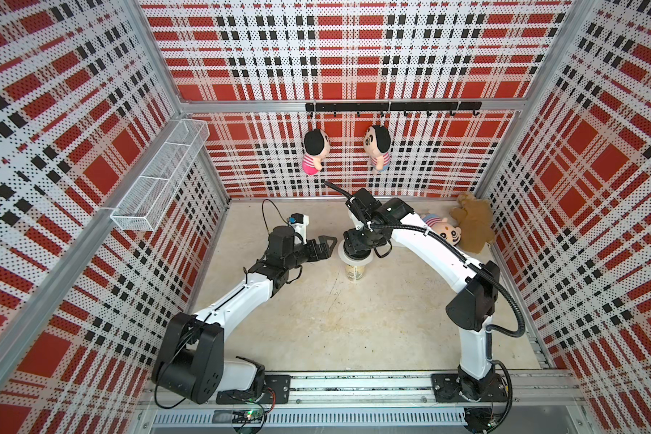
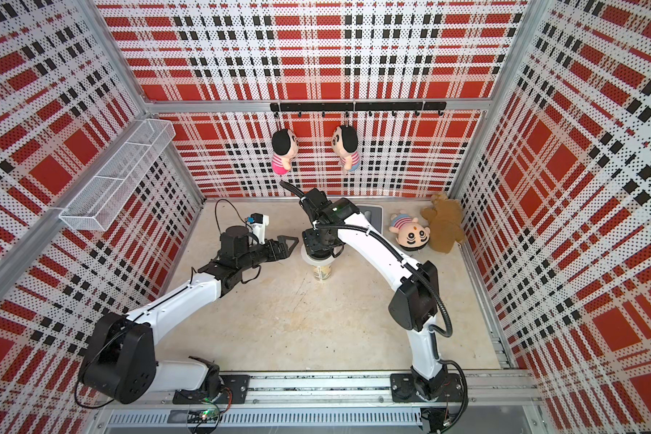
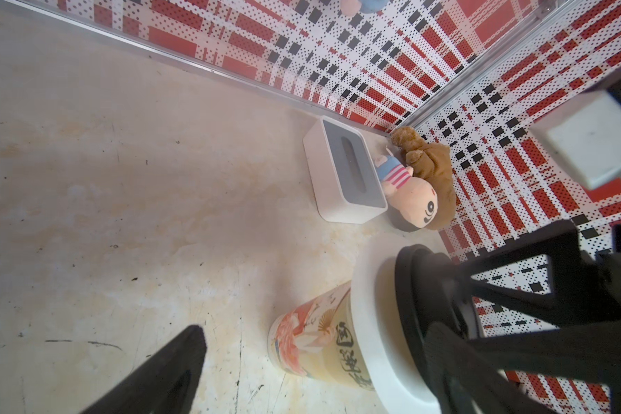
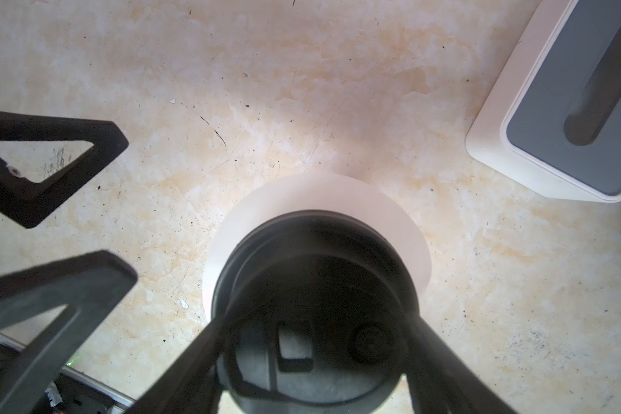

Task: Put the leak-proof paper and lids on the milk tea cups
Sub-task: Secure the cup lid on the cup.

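Note:
The milk tea cup (image 1: 356, 273) (image 2: 322, 273) stands upright mid-floor, with beige and orange print on its wall (image 3: 319, 344). The leak-proof paper (image 1: 343, 257) (image 3: 371, 322) (image 4: 319, 200) lies over its rim, its white edge sticking out all round. A black round lid (image 3: 427, 297) (image 4: 316, 272) sits on the paper. My right gripper (image 1: 361, 246) (image 2: 319, 244) (image 4: 316, 353) reaches down from above, shut on the lid's sides. My left gripper (image 1: 329, 244) (image 2: 291, 242) (image 3: 309, 372) hovers open just left of the cup, holding nothing.
A white box with a grey slotted top (image 3: 334, 204) (image 4: 499, 154) stands at the back, behind the right arm. Beside it lie a doll (image 1: 446, 231) and a brown plush (image 1: 472, 221). Two dolls hang from the hook rail (image 1: 391, 107). A wire basket (image 1: 158, 176) is fixed to the left wall.

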Robot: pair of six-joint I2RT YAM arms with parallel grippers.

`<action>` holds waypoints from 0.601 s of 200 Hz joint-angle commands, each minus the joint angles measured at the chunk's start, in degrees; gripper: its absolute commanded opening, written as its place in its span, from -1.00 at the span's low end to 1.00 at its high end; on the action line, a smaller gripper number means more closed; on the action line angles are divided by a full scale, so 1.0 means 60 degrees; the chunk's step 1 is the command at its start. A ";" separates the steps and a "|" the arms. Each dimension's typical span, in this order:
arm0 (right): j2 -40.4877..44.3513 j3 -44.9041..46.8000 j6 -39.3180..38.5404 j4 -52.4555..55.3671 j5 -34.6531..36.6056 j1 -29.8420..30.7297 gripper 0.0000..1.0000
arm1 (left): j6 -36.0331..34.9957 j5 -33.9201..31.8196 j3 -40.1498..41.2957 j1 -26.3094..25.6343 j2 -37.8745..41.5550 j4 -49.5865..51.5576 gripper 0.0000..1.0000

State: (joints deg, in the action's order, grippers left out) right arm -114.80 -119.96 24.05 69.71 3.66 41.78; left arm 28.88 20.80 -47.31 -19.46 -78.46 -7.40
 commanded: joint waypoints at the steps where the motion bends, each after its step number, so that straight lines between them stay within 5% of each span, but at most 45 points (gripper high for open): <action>1: -0.0245 -0.0193 0.0013 0.0216 -0.0001 0.0083 0.14 | -0.0082 0.0152 -0.0024 -0.0067 -0.0071 -0.0321 0.97; 120: -0.0409 -0.0163 -0.0054 0.0166 -0.0127 0.0112 0.18 | -0.0126 0.0240 -0.0024 -0.0067 -0.0208 -0.0349 0.98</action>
State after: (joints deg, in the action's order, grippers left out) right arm -115.98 -119.96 24.03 69.97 3.55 41.85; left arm 28.86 21.63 -47.31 -19.46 -79.20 -8.12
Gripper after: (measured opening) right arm 0.743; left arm 0.988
